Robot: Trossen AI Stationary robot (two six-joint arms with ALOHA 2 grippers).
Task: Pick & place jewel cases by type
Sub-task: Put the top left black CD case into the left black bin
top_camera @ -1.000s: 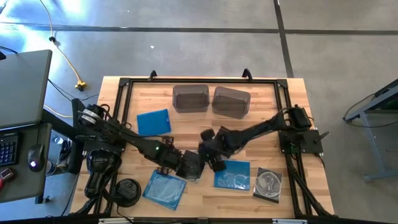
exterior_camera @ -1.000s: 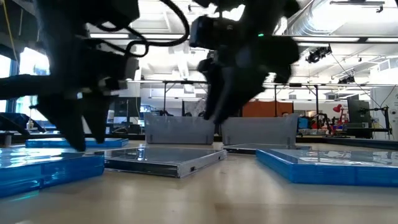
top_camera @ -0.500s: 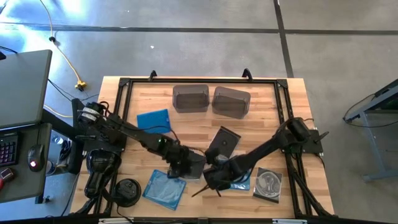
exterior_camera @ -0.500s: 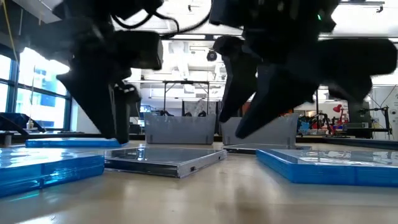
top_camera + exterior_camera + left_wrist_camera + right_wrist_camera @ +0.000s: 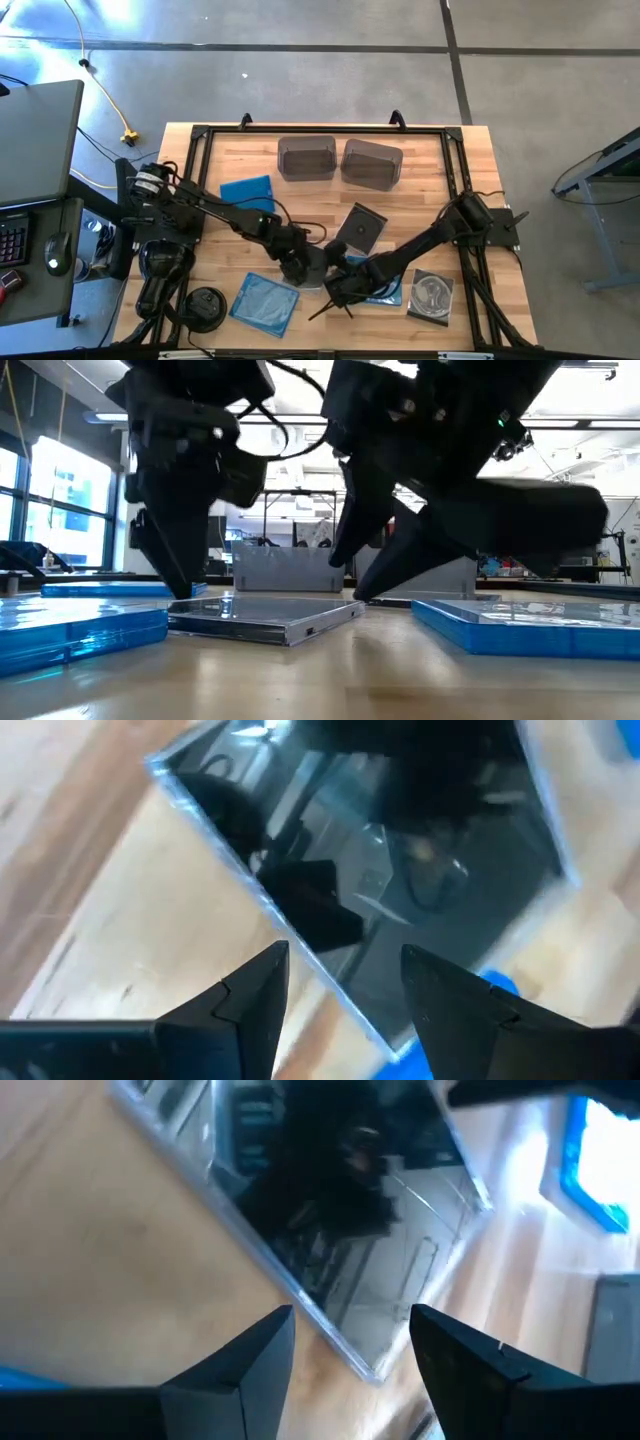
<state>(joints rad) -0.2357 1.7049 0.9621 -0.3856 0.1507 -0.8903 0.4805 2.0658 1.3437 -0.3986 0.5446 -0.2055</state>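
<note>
Two dark grey-black jewel cases lie flat mid-table: one [image 5: 360, 228] in the open, the other [image 5: 318, 262] mostly hidden under both arms. It also shows in the low view [image 5: 270, 616]. My left gripper [image 5: 297, 268] is open and points down over this case's edge [image 5: 330, 910]. My right gripper [image 5: 335, 295] is open too and hangs just above a dark case [image 5: 340, 1230]. Three blue cases [image 5: 247, 195] [image 5: 265, 300] [image 5: 380, 285] and the clear case with a silver disc [image 5: 432, 295] lie flat around them.
Two smoky grey bins [image 5: 306, 158] [image 5: 372, 163] stand side by side near the far edge. A round black object [image 5: 205, 308] sits at the near left corner. A black frame [image 5: 200, 135] runs around the tabletop. Bare wood shows between the bins and the cases.
My right gripper has swung from the middle of the table toward the near edge and come low, uncovering a dark case that lies flat mid-table. My left gripper has shifted a little toward the right over the other dark case.
</note>
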